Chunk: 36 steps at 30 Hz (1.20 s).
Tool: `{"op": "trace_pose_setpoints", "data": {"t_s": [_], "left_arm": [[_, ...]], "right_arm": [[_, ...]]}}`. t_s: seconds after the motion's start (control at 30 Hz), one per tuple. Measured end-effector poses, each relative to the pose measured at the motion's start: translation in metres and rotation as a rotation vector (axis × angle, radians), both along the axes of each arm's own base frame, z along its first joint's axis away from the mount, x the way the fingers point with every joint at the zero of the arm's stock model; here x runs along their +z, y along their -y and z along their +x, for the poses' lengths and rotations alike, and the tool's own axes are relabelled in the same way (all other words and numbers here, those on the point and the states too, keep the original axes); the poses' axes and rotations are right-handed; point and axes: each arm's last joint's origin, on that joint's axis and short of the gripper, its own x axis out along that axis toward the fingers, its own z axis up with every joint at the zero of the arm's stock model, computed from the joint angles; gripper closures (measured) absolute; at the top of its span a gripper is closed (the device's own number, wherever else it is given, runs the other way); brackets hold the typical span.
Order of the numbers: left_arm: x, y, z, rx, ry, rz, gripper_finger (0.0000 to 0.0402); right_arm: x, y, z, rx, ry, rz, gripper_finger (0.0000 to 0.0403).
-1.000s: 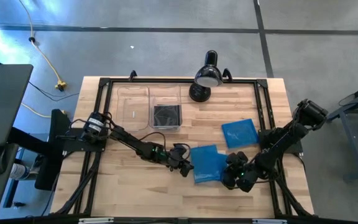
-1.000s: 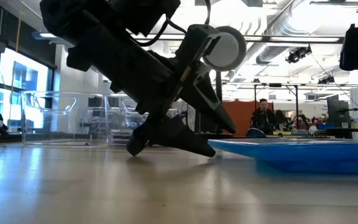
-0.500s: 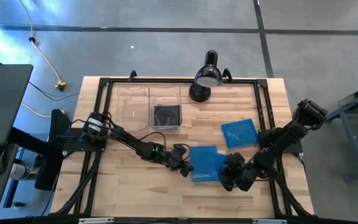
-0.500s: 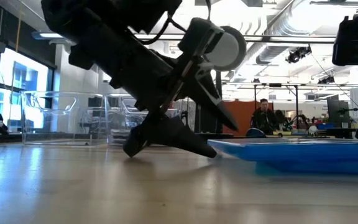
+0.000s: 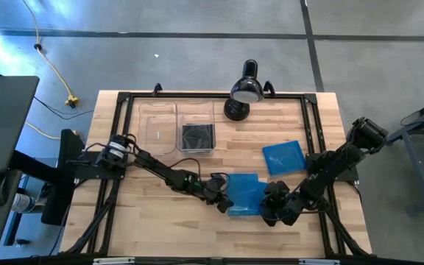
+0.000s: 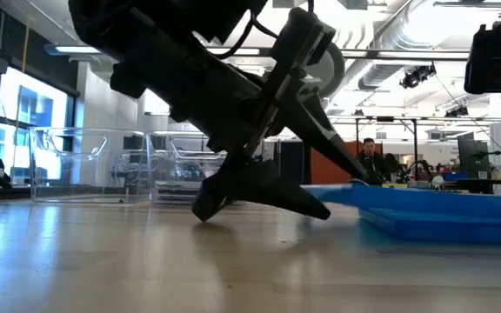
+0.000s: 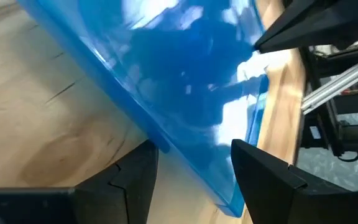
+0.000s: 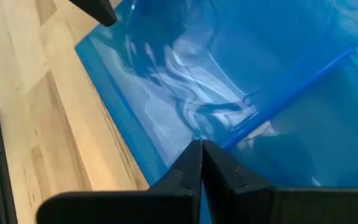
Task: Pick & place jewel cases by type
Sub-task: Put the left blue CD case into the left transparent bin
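Two translucent blue jewel cases [image 5: 245, 193] lie stacked near the table's front, the upper one [image 6: 424, 196] overhanging the lower [image 6: 442, 222] on the left. A third blue case [image 5: 283, 157] lies flat farther back. My left gripper [image 5: 224, 200] is open at the stack's left edge. One finger [image 6: 346, 165] reaches over the upper case and the other [image 6: 277, 196] is low on the table. My right gripper [image 5: 273, 211] is shut at the stack's right side. Dark jewel cases sit in a clear bin [image 5: 197, 136]. My left gripper has the upper case's left edge [image 7: 185, 146] between its open fingers, coming slanting down from the table's left. Whether either finger touches it, I cannot tell. My right gripper sets its shut fingertips [image 8: 194, 165] against the blue stack where the upper case's edge [image 8: 253, 121] crosses the lower one, slanting down from the right.
An empty clear bin [image 5: 158, 126] stands left of the bin with the dark cases. A black desk lamp [image 5: 243, 92] stands at the far edge. A black frame rail [image 5: 124, 118] runs round the tabletop. Bare wood lies at the near left.
My left gripper has moved toward the table's right edge and a little down, so that its open fingers now reach round the upper blue case's left edge. My right gripper has stayed at the stack's right side.
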Motion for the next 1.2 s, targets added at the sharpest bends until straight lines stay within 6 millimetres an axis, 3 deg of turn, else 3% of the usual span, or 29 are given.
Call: {"op": "trace_pose_setpoints", "data": {"t_s": [0.3, 0.53, 0.93, 1.07, 1.2], "left_arm": [[0.016, 0.004, 0.011, -0.057, 0.253, 0.035, 0.0199], [0.016, 0.004, 0.011, -0.081, 0.26, 0.058, 0.0206], [0.016, 0.005, 0.011, -0.16, 0.271, 0.105, 0.0356], [0.019, 0.005, 0.01, -0.185, 0.277, 0.114, 0.0378], [0.028, 0.006, 0.009, -0.206, 0.293, 0.106, 0.0375]], "right_arm": [[0.0, 0.0, 0.002, 0.016, 0.007, -0.004, 0.0403], [0.001, 0.0, 0.002, 0.025, 0.01, -0.017, 0.0403], [0.003, -0.004, 0.001, 0.048, 0.043, -0.017, 0.0402], [0.011, -0.011, 0.0, 0.087, 0.131, -0.012, 0.0402], [0.026, -0.02, -0.007, 0.129, 0.231, -0.016, 0.0402]]}}
